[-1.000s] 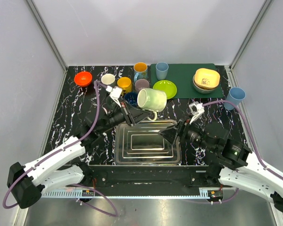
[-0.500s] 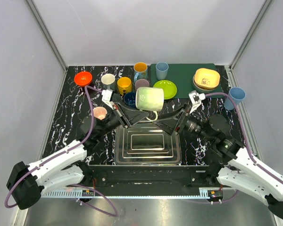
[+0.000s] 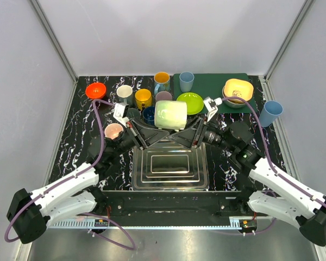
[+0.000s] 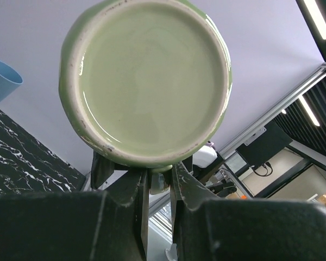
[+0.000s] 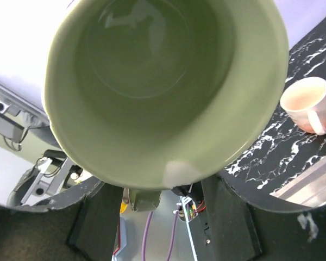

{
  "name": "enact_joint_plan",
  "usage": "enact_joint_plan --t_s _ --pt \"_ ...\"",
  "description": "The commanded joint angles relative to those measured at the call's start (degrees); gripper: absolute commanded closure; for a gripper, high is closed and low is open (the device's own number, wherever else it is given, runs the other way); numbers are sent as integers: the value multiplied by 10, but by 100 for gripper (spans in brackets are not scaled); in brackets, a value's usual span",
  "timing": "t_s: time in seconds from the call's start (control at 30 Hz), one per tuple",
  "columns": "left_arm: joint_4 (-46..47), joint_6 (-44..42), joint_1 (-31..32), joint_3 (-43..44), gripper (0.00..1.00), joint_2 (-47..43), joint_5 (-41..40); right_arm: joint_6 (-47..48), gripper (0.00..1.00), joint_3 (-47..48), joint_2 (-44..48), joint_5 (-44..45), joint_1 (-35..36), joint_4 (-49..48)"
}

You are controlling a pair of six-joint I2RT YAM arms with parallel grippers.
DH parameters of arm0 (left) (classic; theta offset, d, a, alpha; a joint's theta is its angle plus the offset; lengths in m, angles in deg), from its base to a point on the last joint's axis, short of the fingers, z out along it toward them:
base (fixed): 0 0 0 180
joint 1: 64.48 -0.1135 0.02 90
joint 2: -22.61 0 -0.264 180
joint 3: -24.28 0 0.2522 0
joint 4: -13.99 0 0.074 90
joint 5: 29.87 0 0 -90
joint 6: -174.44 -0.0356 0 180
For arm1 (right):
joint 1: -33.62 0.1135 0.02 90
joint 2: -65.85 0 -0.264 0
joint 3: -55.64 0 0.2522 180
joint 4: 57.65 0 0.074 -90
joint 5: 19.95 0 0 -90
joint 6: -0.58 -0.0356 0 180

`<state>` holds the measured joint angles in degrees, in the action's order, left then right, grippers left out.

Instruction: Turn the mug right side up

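The light green mug (image 3: 170,115) hangs on its side in the air above the metal tray (image 3: 168,166), between my two grippers. My left gripper (image 3: 163,132) is shut on the mug's handle; in the left wrist view the mug's base (image 4: 145,81) faces the camera and the fingers (image 4: 131,201) pinch the handle below it. My right gripper (image 3: 179,134) is open at the mug's mouth side. In the right wrist view the mug's open mouth (image 5: 163,81) fills the frame, and the fingers (image 5: 95,217) stand wide apart on either side of the handle under the rim.
Behind the mug stand an orange bowl (image 3: 95,90), a white cup (image 3: 125,92), a yellow mug (image 3: 143,98), a green plate (image 3: 189,103), a blue cup (image 3: 186,81) and a yellow bowl (image 3: 238,89) on a green mat (image 3: 212,91). A pink cup (image 3: 114,130) sits left; another blue cup (image 3: 271,112) right.
My left gripper has lifted the mug back and turned it level. My right arm has swung up and left from the tray's right side to the mug's mouth.
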<state>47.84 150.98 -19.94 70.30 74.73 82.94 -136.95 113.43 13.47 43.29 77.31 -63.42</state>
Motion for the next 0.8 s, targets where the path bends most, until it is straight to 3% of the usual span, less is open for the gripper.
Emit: enact_joint_plan --t_s 0.0,0.2,0.3,0.33,0.43,0.5,0.57,0.63,0.73,0.77 --pt "95 0 0 9 100 -24 37 -50 39 26 -19 -56 -23 -112" --pt "79 -9 0 7 100 -25 51 -65 57 39 -44 -89 -28 -128" --pt "74 -13 1 4 100 -24 59 -79 73 35 -52 -97 -31 -149" --pt "74 -13 1 3 100 -25 60 -81 84 35 -52 -98 -32 -153" --pt "57 -30 0 -5 100 -32 60 -63 99 44 -51 -92 -32 -128" --pt "13 -47 0 -9 100 -48 51 -44 100 55 -41 -80 -33 -86" --pt "-50 -84 0 -9 78 -75 38 -5 100 69 -29 -64 -33 -18" --pt "-108 -132 -2 -5 47 -102 20 49 100 97 -17 -20 -34 43" --pt "-256 -192 -3 4 25 -173 -74 122 100 147 -4 71 -33 177" --pt "-327 -206 -4 6 21 -213 -144 138 100 162 -9 99 -34 250"
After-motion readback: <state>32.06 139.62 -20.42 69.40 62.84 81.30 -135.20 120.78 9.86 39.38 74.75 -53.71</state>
